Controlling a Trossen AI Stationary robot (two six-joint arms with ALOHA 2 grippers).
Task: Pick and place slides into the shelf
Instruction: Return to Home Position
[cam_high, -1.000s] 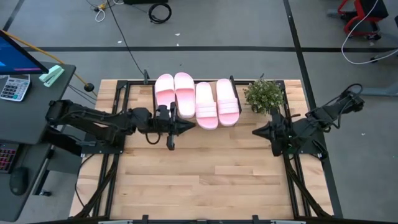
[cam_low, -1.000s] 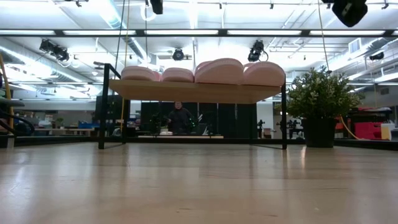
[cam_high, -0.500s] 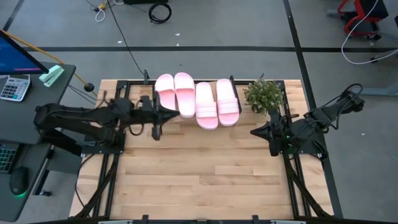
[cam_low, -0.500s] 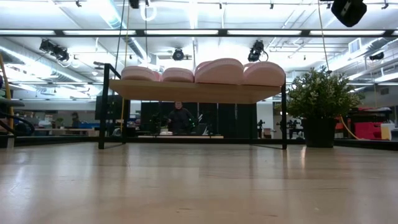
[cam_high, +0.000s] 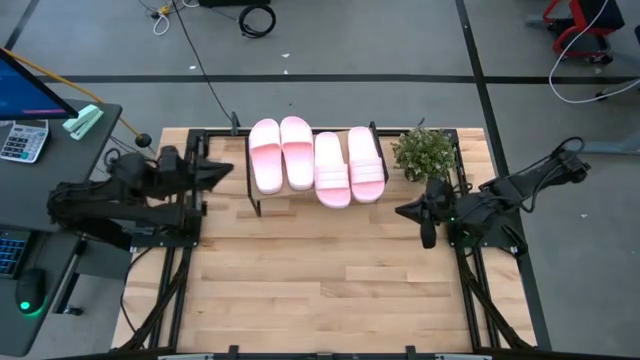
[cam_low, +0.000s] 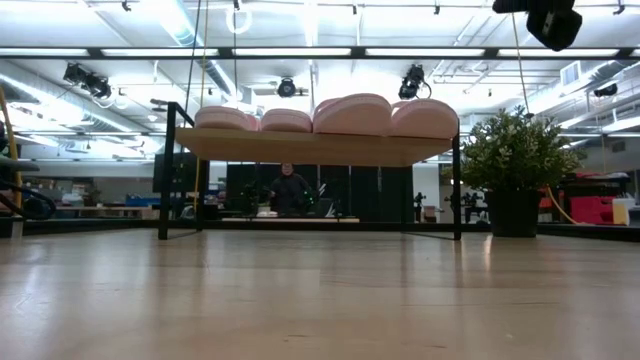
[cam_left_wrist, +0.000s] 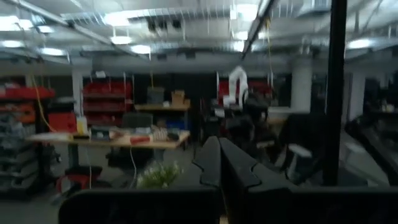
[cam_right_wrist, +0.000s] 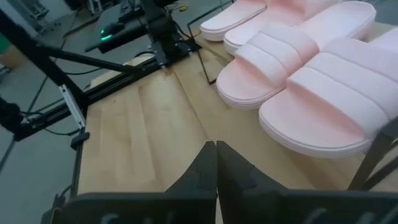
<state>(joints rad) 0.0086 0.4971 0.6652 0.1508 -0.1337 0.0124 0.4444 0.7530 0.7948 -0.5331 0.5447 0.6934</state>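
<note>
Slides (cam_high: 331, 168) top shelf (cam_low: 310, 147); only low view shows person (cam_low: 290, 190) beyond

Four slides (cam_high: 264, 155) (cam_high: 297, 152) (cam_high: 331, 168) (cam_high: 366, 163), one shelf (cam_low: 315, 147), one plant (cam_high: 425, 152), two hands (cam_high: 226, 168) (cam_high: 402, 211).

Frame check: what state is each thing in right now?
slides: all four lying side by side on the shelf
shelf: upright, carrying the four slides
plant: upright, beside the shelf
left gripper: shut, empty, left of the shelf
right gripper: shut, empty, near the plant
</note>
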